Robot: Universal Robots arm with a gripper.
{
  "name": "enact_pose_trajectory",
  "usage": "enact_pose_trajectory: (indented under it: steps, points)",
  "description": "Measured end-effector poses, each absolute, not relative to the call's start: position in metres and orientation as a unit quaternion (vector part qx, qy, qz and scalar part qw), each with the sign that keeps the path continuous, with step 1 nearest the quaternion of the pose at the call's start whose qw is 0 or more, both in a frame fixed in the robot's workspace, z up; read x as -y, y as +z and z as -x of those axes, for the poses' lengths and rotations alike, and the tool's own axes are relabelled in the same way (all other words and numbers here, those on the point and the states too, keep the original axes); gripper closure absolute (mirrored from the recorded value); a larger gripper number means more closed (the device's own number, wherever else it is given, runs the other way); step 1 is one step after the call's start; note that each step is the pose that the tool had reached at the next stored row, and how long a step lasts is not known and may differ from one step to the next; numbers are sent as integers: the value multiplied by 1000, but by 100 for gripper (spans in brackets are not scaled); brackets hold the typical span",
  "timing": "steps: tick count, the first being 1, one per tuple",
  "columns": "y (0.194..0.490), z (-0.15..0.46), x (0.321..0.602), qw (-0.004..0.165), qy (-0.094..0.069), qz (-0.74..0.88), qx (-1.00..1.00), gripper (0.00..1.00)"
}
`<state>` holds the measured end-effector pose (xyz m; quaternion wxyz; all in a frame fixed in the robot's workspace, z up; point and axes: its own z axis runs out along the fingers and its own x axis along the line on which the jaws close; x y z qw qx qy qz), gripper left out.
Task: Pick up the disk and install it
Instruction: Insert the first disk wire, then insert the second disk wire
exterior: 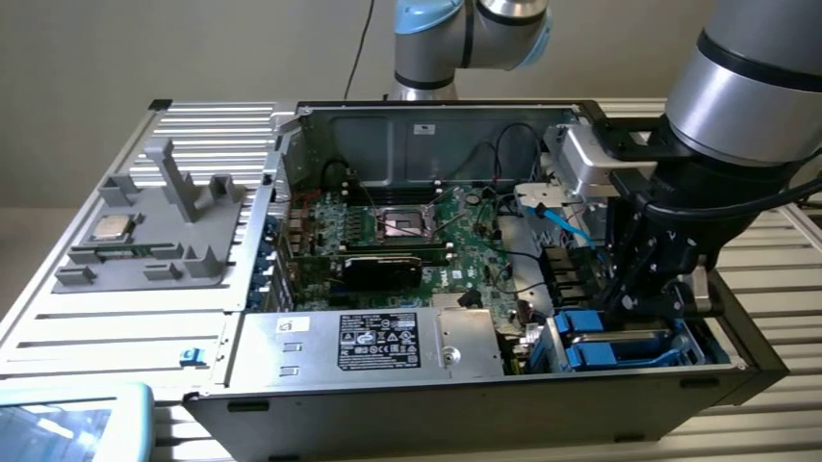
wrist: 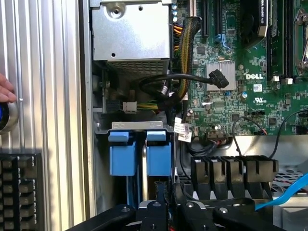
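- The open black computer case lies on its side on the ribbed metal table, its green motherboard facing up
- The silver and black robot arm reaches down into the case at the exterior view's right, over the drive bay
- A large silver box with a black label sits along the near wall of the case, just beside the bay
- A grey plastic fixture stands well apart on the table at the exterior view's left, with a small square silver chip on it
- The black gripper hangs low over the bay; from here I cannot tell whether its fingers are spread or pressed together, or whether they pinch anything
- The disk, a flat drive edged in bright blue plastic, stands on edge down in the bay, its two blue tabs side by side right under the gripper; it looks seated or nearly so
- I would judge the disk stiff, fairly heavy for its size and shock-sensitive; the metal faces look slick, so the blue frame edges or tabs seem the better place to take hold
- A person's fingertip shows at the table's edge
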<state>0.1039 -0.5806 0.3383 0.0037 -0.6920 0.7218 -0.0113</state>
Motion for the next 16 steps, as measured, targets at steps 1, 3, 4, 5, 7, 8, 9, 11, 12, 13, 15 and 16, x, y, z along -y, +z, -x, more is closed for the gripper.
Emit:
enact_pose_trajectory:
  steps: [1, 3, 4, 5, 7, 8, 9, 11, 12, 13, 15, 16]
  points:
    - [338, -104, 581, 4, -11, 692, -722, 84]
    - [338, -104, 581, 4, -11, 692, -722, 84]
    - [337, -104, 581, 4, -11, 692, -722, 84]
    - [337, -104, 581, 4, -11, 692, -722, 84]
    - [336, -104, 581, 4, -11, 692, -722, 84]
    - [335, -104, 581, 4, -11, 692, -722, 84]
    - [335, -104, 581, 4, -11, 692, -722, 84]
    - [335, -104, 581, 4, -11, 692, -722, 84]
    - [335, -104, 581, 4, -11, 692, -722, 84]
    - [334, -104, 581, 4, -11, 692, -722, 84]
    - [334, -104, 581, 4, -11, 692, -722, 84]
    - [334, -104, 581, 4, -11, 692, -722, 84]
